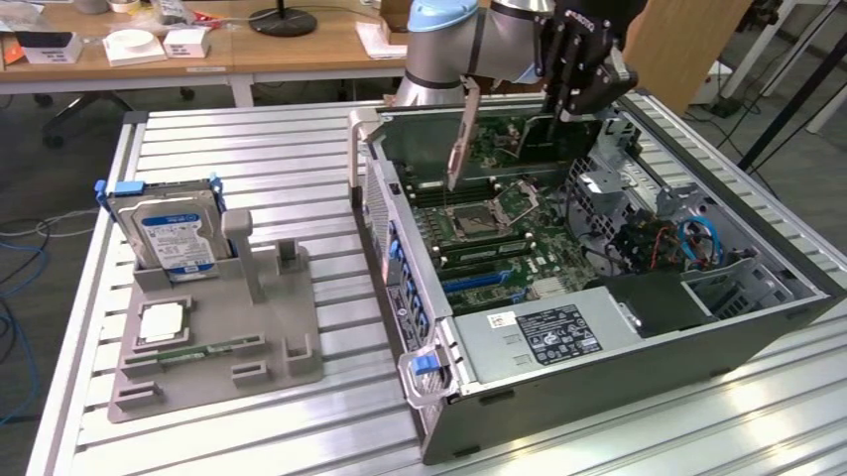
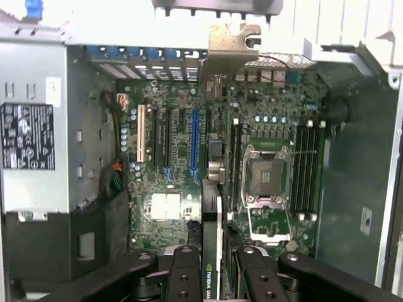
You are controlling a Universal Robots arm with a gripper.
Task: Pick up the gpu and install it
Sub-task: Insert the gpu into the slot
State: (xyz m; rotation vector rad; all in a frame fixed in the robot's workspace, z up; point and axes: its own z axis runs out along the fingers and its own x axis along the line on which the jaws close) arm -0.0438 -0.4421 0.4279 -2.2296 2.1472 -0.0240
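The slatted aluminium desk [image 1: 238, 149] carries a large grey steel computer case [image 1: 622, 397], lying on its side with the panel off, along the desk's edge on the exterior view's right. Inside lies the flat green motherboard [image 2: 277, 107], densely studded, with a long blue plastic slot [image 2: 194, 135], a cream one [image 2: 141, 135] and the square metal processor socket [image 2: 267, 173]. Toward the desk's edge on the exterior view's left sits a grey moulded plastic holder [image 1: 265, 347] with a boxy silver hard drive [image 1: 173, 233] upright in it.

The step in hand is the carry: the pick is done, the install is not. The black gripper [image 2: 213, 264] stands narrow, clamped on the gpu [image 2: 210, 233], a thin, flat, rigid card, a green board with a black cover. It hangs above the motherboard toward the case's far wall, beside the processor socket and in no slot. A tan sheet-metal bracket [image 2: 230, 47] at its far end reaches toward the case's rear wall.

Seating it, I judge, calls for the card's lower edge square over one slot and the bracket at a rear opening, then a straight, firm press, since the card is stiff and the slot narrow
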